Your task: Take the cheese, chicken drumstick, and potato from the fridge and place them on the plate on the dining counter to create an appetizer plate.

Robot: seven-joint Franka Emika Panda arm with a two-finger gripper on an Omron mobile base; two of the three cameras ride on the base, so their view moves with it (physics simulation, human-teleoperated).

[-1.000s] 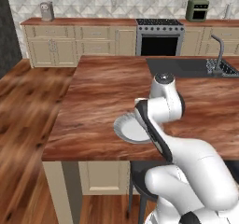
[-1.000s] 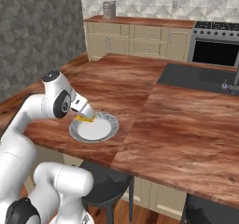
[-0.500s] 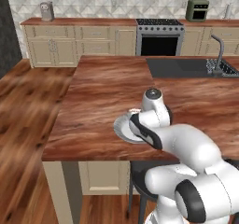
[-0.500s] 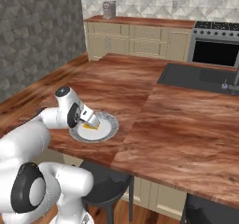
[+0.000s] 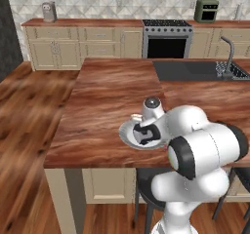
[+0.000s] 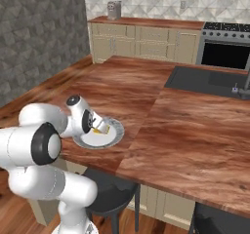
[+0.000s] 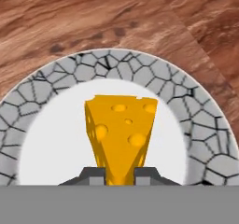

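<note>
Over the plate (image 7: 56, 73), the gripper (image 7: 120, 174) pinches the cheese (image 7: 122, 134) by its narrow end, wide end pointing away.

Glossy white arm (image 5: 205, 145), fat rounded shells all the way up, wide black bands ringing the joints; there's a grey cap on the wrist joint, and the gripper (image 7: 119, 175) shows two small dark grey finger tips (image 7: 93, 174), squared off at the ends
</note>
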